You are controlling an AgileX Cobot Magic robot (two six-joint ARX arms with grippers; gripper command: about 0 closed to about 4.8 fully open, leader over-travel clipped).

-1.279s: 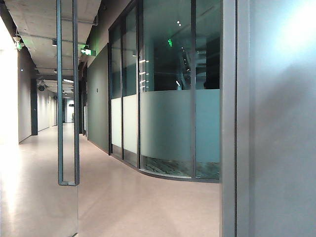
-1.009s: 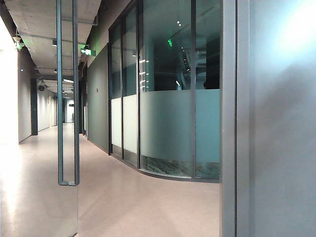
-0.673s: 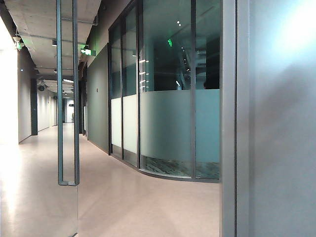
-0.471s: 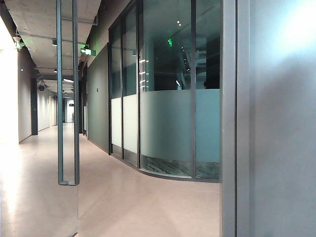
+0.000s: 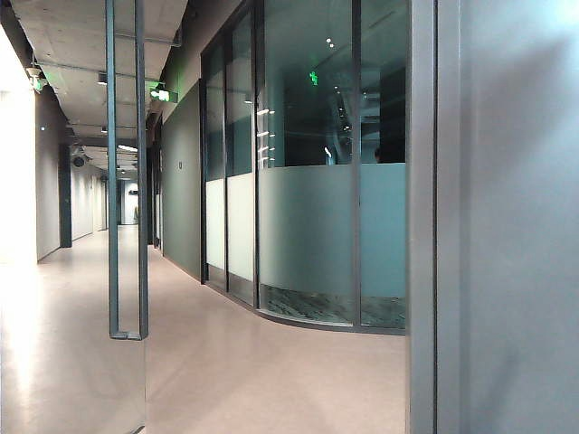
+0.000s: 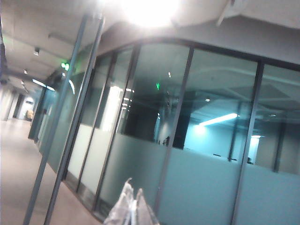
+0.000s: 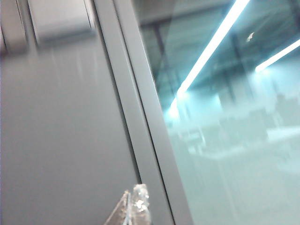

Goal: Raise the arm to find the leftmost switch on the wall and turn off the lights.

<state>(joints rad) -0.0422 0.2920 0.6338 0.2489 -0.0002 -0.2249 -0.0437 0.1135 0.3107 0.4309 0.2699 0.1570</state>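
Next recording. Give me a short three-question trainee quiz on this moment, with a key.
1. True or false: the right tool is touching the switch plate.
2. The left tool points toward: A) a frosted glass wall; B) a kitchen sink; C) a bookshelf.
3. Fill in: the exit sign down the corridor glows ____.

Key: 1. False; the tool sits apart from the plate, in front of bare grey wall. 2. A. 3. green.

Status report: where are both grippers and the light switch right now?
Left gripper shut, facing glass partition. Right gripper shut, below switch panel on wall. Nothing between them.
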